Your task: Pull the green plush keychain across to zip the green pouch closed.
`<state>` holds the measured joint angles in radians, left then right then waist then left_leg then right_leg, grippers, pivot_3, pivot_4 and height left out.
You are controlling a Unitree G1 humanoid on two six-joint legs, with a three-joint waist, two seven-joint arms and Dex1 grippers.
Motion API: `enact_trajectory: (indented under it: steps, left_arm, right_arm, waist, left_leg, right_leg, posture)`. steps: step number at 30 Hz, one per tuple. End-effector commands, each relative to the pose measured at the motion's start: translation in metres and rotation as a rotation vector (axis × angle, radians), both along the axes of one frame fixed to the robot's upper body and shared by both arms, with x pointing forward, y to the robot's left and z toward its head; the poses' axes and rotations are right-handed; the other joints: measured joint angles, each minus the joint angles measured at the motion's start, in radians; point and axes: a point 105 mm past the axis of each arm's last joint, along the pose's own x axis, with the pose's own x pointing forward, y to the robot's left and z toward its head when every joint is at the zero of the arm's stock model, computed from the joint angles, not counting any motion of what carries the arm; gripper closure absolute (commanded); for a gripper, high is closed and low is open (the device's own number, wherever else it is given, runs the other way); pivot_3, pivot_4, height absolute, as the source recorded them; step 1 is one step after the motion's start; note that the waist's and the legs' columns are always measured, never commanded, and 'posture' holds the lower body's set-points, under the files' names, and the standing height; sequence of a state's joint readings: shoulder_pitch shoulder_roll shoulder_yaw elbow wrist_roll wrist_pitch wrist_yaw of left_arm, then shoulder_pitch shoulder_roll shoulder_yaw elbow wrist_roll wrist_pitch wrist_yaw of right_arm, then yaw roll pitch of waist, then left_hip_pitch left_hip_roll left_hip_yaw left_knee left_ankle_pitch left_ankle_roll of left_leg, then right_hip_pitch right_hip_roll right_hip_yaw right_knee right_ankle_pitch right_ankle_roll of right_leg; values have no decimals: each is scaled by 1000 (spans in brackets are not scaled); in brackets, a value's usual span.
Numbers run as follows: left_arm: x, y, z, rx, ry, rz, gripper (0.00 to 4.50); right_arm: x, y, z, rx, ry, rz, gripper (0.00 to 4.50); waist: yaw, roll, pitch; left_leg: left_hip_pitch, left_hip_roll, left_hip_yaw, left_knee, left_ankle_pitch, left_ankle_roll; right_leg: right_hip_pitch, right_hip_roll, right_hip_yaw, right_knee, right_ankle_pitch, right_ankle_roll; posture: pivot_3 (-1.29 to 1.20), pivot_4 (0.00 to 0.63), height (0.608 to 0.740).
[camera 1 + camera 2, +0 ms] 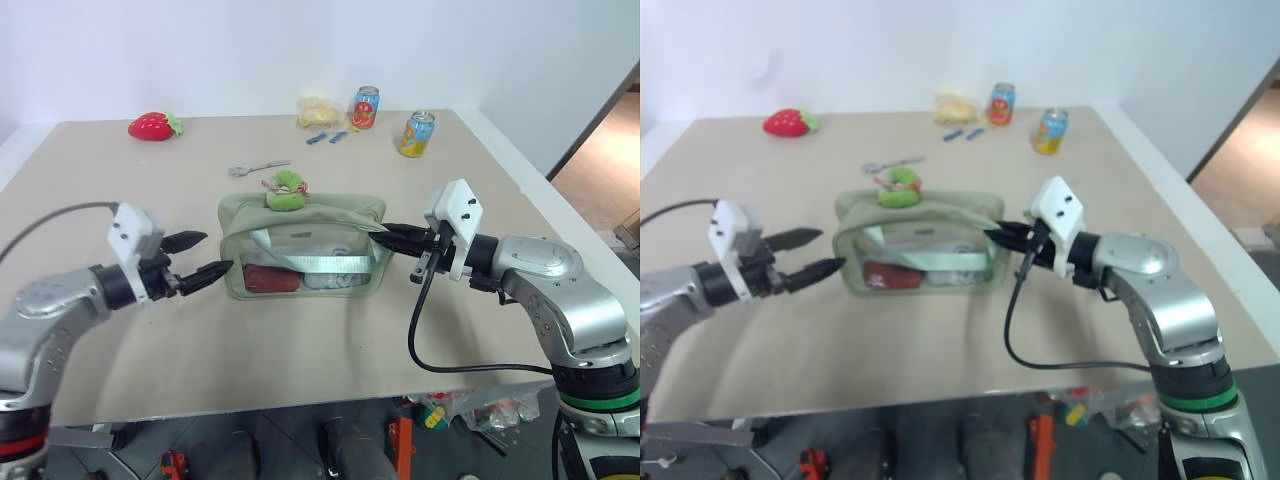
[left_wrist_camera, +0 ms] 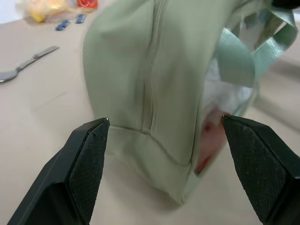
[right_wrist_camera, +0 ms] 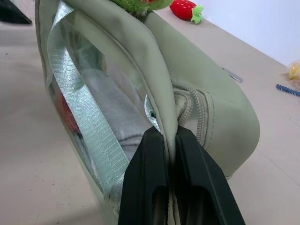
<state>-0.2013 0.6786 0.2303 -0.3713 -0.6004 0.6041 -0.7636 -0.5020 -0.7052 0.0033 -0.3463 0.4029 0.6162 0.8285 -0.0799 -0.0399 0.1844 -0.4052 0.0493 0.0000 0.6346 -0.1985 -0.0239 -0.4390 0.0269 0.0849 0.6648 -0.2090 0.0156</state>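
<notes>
the green pouch (image 1: 303, 248) stands upright near the middle of the table (image 1: 300, 350), its clear side panel showing something red and something pale inside, with a light green strap running across it. the green plush keychain (image 1: 286, 191) sits on top of the pouch, toward its left end, with a red-and-white string bow on it. the right gripper (image 1: 385, 236) is clenched on the fabric at the pouch's right end; in the right wrist view its two black fingers (image 3: 154, 187) pinch a fold of the sage-green cloth just beside the zipper end. the left gripper (image 1: 199, 258) is released, its jaws spread wide, at the pouch's left end; the lower fingertip lies right at the pouch's left wall, and whether it touches cannot be told. at the far side of the table lie a red plush strawberry (image 1: 151, 126), a spoon (image 1: 256, 168), two drink cans (image 1: 416, 133) and a yellowish packet (image 1: 318, 110).
</notes>
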Motion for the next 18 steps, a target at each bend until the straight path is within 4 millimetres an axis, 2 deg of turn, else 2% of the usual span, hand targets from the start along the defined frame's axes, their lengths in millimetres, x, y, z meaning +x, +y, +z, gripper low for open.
enact_trajectory:
  steps: [1, 8, 11, 12, 13, 14, 18]
  left_arm:
    - [5, -9, 19, -30, -118, 18, 780]
    - [17, -12, 27, -124, -170, 47, 3134]
    - [17, -16, 21, -117, -148, 26, 4135]
    - [17, -17, 18, -117, -139, 23, 4469]
    - [16, -18, 16, -119, -130, 18, 4500]
    - [16, -18, 14, -123, -121, 14, 4500]
    - [14, -21, 10, -134, -99, -3, 4500]
  right_arm:
    - [-3, 7, 1, -7, 2, 40, 4500]
    - [-3, 4, 2, -13, 3, 32, 4500]
    - [-5, 5, 0, -12, 26, 46, 4500]
    - [-7, 5, -1, -7, 44, 52, 4143]
    - [-8, 5, -2, -2, 56, 56, 3700]
    - [-12, 6, -1, 6, 68, 78, 3464]
    - [-22, 5, 6, -22, 49, 127, 2043]
  waist:
    - [-1, 0, 0]
    - [-1, 0, 0]
    - [-1, 0, 0]
    - [-1, 0, 0]
    - [-1, 0, 0]
    - [-1, 0, 0]
    - [1, 0, 0]
  left_leg:
    - [1, 0, 0, 0, 0, 0]
    - [1, 0, 0, -1, 0, 0]
    - [1, 0, 0, -1, 0, 0]
    - [1, 0, 0, -1, 0, 0]
    - [1, 0, 0, -1, 0, 0]
    - [1, 0, 0, -1, 0, 0]
    - [1, 0, 0, 0, 0, 0]
  right_leg:
    - [0, 0, 0, 0, 0, 0]
    - [0, 2, 1, 0, 1, 0]
    - [0, 2, 1, 0, 1, 0]
    - [0, 2, 1, 0, 1, 0]
    - [0, 1, 1, 0, 1, 0]
    - [0, 1, 1, 0, 1, 0]
    - [0, 1, 1, 0, 1, 0]
  posture:
    - [0, 150, 740]
    - [0, 150, 740]
    - [0, 150, 740]
    - [0, 150, 740]
    - [0, 150, 740]
    - [0, 150, 740]
    - [0, 150, 740]
